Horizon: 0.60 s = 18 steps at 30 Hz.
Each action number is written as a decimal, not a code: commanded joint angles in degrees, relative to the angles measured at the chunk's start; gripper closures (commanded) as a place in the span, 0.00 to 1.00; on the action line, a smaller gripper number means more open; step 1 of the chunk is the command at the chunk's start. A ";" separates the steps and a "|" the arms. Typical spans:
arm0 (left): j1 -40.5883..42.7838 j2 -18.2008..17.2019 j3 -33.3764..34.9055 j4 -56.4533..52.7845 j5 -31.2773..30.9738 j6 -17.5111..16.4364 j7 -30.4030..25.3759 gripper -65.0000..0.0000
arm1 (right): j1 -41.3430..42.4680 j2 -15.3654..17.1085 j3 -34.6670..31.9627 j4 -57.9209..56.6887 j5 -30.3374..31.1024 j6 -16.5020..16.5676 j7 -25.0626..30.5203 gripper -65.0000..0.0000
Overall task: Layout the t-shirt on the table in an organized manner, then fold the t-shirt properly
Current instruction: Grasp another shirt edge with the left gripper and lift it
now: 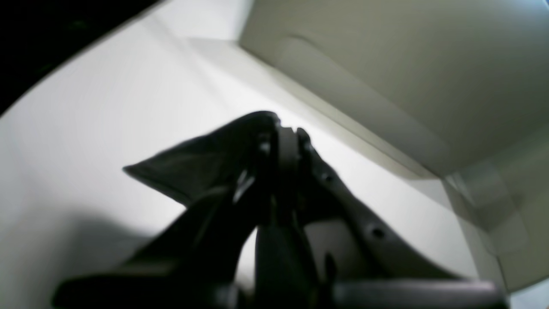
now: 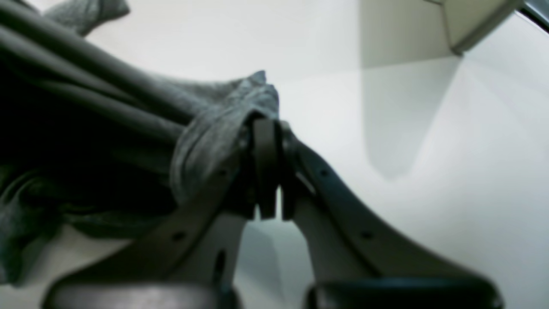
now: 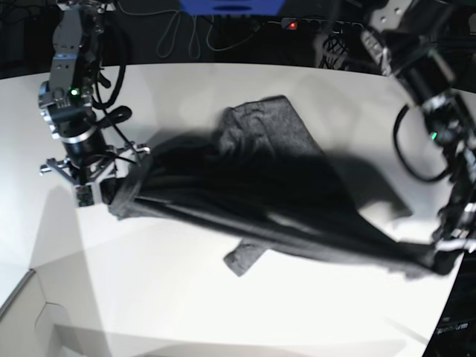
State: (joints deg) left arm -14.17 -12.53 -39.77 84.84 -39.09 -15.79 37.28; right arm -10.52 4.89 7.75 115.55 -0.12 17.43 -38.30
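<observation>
- Two robot arms are stretching the t-shirt point(image 3: 275, 201) between them above the table point(image 3: 186, 297), the layout step of the job apparently under way, with folding not yet begun.
- The right gripper point(image 2: 266, 128), seen at the base view's left, is pinching a bunched grey edge of the shirt, its jaws closed on the knit.
- The left gripper point(image 1: 281, 133), at the far right edge of the base view, is clamping a dark corner of the same garment, jaws likewise closed.
- Both arms are reaching down from the back of the table, wide apart, the cloth sagging in folds between them and one part trailing on the tabletop.
- The next move is likely calling for releasing the left gripper's corner while the right keeps its end raised, so the fabric is draping unevenly across the table.
</observation>
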 commanded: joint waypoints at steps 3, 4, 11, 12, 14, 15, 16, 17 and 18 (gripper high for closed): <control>4.81 -2.98 -4.58 3.82 -6.67 -0.87 -1.72 1.00 | -2.36 0.35 -0.23 1.33 0.43 3.36 4.41 1.00; 6.92 -3.51 -5.99 5.14 -8.51 -0.87 -1.72 1.00 | -3.67 0.08 -0.94 1.33 0.43 4.85 6.44 1.00; 18.70 -4.30 -15.22 15.34 -15.37 -0.87 -1.72 1.00 | -12.64 -3.79 -1.73 1.86 0.43 9.51 28.15 1.00; 20.11 -4.30 -16.54 16.92 -16.43 -0.87 -1.72 1.00 | -13.61 -4.14 -1.73 1.95 0.43 9.51 31.58 1.00; 22.57 -4.30 -19.26 19.56 -19.15 -0.87 -1.72 1.00 | -15.19 -4.49 -1.73 1.95 0.43 9.51 39.14 1.00; 23.45 -4.30 -20.67 20.96 -20.38 -0.87 -1.72 1.00 | -15.45 -4.49 -1.64 1.95 0.43 9.43 42.57 1.00; 23.89 -4.30 -21.73 21.93 -21.26 -0.87 -1.72 1.00 | -15.45 -4.49 -1.55 1.95 0.43 9.34 45.12 1.00; 24.33 -4.30 -22.78 22.90 -21.88 -0.87 -1.72 1.00 | -15.28 -4.58 -1.46 2.04 0.43 9.34 47.58 1.00; 24.42 -4.30 -23.75 23.87 -22.32 -0.87 -1.72 1.00 | -15.10 -5.02 -1.29 2.04 0.43 9.34 50.13 1.00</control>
State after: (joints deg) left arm 10.48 -15.55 -63.31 107.79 -59.86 -16.27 36.95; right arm -25.71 0.10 6.33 116.29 -0.60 27.00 10.07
